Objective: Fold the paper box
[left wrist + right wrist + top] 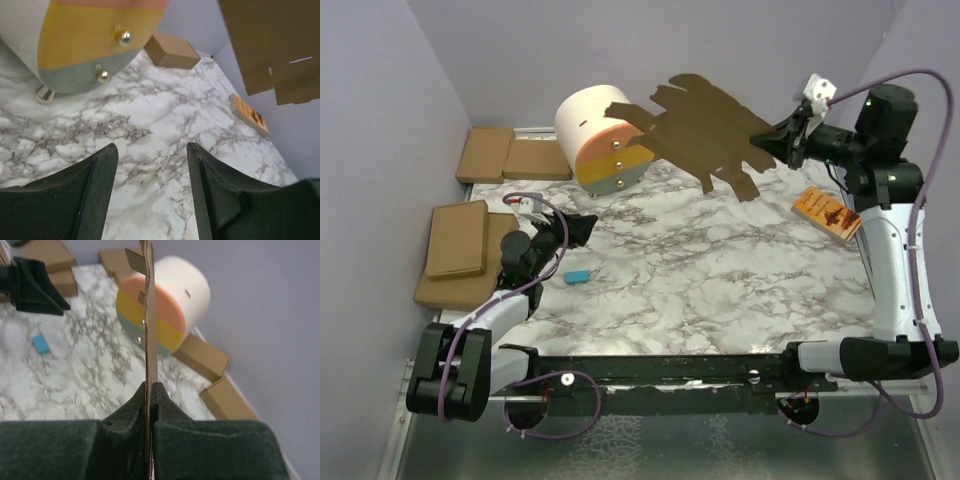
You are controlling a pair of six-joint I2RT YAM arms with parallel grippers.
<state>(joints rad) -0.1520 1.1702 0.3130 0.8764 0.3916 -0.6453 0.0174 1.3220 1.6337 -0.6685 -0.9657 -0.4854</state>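
The paper box (pixel 705 130) is a wide flat brown die-cut sheet held up in the air over the back of the table. My right gripper (pixel 772 143) is shut on its right edge. In the right wrist view the paper box (pixel 149 315) shows edge-on, pinched between my right gripper (pixel 150 386) fingers. My left gripper (pixel 582 228) sits low at the left of the table, open and empty. In the left wrist view my left gripper (pixel 151 150) shows only marble between its fingers, and the paper box (pixel 270 45) hangs at the upper right.
A round white drum with pink, yellow and grey bands (pixel 600 140) stands at the back left. Ready-made brown boxes (pixel 460 245) lie along the left edge, more at the back (pixel 510 155). An orange booklet (pixel 828 213) lies at the right. A small blue piece (pixel 577 276) lies near the left arm.
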